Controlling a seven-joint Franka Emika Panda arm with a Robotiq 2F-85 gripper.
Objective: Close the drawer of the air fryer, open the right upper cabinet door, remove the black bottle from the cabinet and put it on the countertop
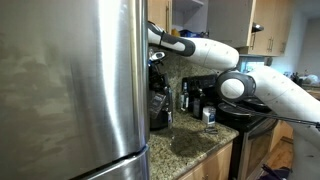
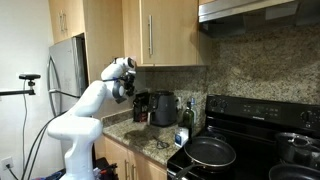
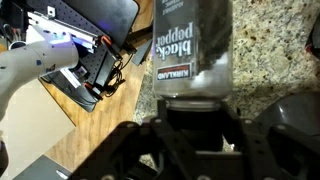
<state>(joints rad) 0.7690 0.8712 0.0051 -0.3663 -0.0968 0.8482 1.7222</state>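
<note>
The black bottle (image 3: 190, 45), a dark jar labelled black pepper, hangs in my gripper (image 3: 195, 108). The jaws are shut on its cap end, and its body points away over the speckled countertop (image 3: 262, 60). In both exterior views the gripper (image 1: 156, 58) (image 2: 127, 88) hovers above the counter's end, just under the wall cabinet (image 2: 165, 30); the bottle itself is too small to pick out there. A light-wood door (image 1: 161, 12) stands swung out above the arm. The air fryer (image 2: 166, 108) stands on the countertop (image 2: 150, 135) beyond the gripper; its drawer is shut.
A steel fridge (image 1: 70, 85) fills the space beside the gripper. A coffee maker (image 2: 141, 105), small bottles (image 1: 186, 98) and a labelled jar (image 1: 209, 117) crowd the counter. A black stove with a pan (image 2: 210, 152) adjoins it. Wooden floor (image 3: 95, 125) lies below the counter edge.
</note>
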